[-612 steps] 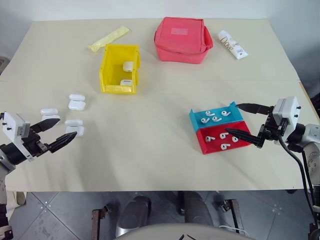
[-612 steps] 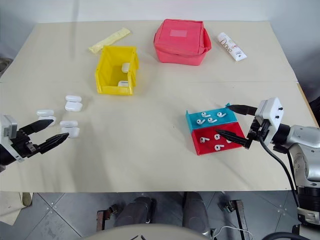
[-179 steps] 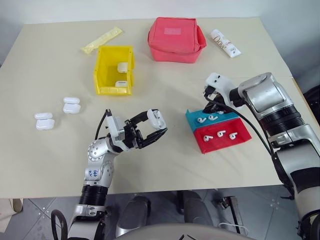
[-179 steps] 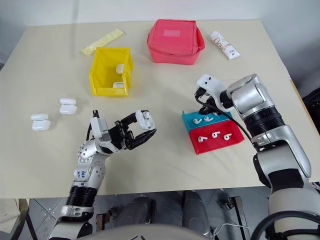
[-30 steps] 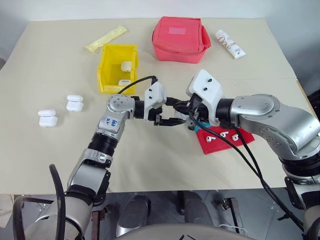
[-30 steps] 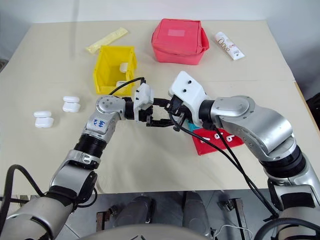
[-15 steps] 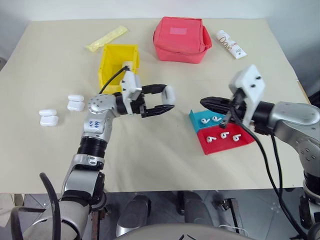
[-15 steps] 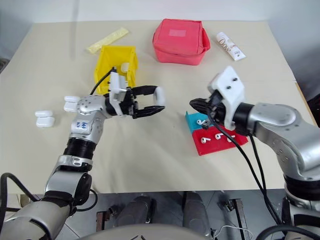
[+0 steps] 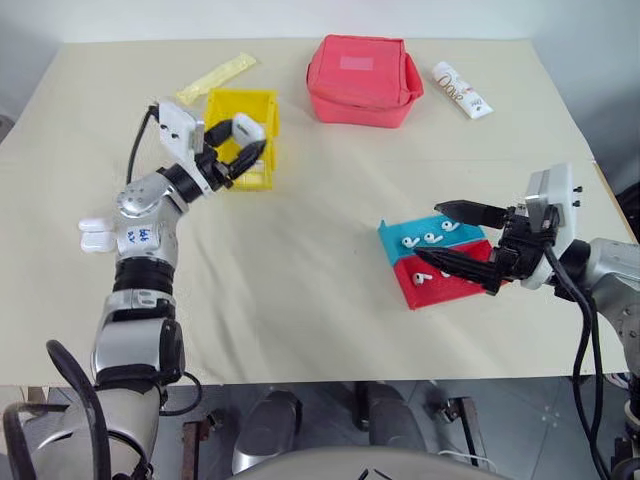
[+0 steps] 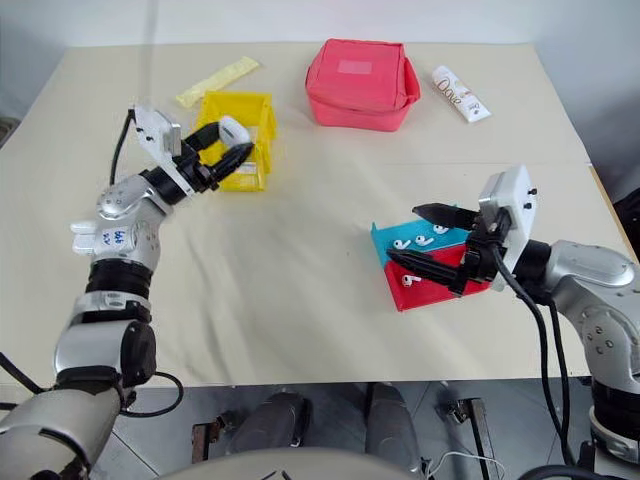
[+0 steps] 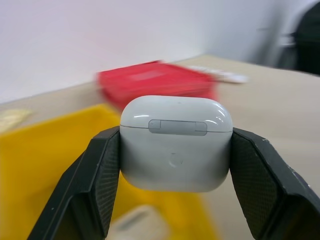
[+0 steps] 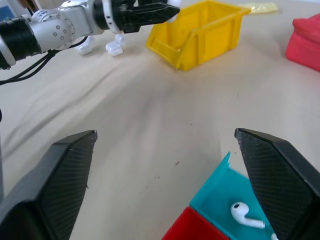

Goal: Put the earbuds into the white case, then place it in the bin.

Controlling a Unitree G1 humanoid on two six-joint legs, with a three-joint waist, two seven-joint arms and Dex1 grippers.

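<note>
Carrying the white case (image 9: 249, 128) toward the bin (image 9: 222, 165), lid side up, clamped tight between the fingers of the left gripper (image 9: 247, 146). Hanging right at the bin's open front now, above the yellow wall, more white cases already lying inside. Looks like the placing step: earbud loading judged done for this case, drop-off pending. Next move calls for easing in over the cavity, then parting the fingers to let go cleanly, no clipping the rim. Over on the other side, right gripper (image 9: 457, 236) spread wide, holding nothing, poised over the blue tray (image 9: 391, 235) and the red tray (image 9: 412, 297), loose earbuds (image 9: 427, 239) lying in both. Beige table (image 9: 300, 280) underneath, flat and matte. Red pouch (image 9: 363, 78) at the far edge, a tube (image 9: 462, 89) beside it, a yellow packet (image 9: 217, 77) behind the bin, spare cases (image 9: 96, 235) near the left edge. Grey tiled floor (image 9: 320, 425) below the near edge.
</note>
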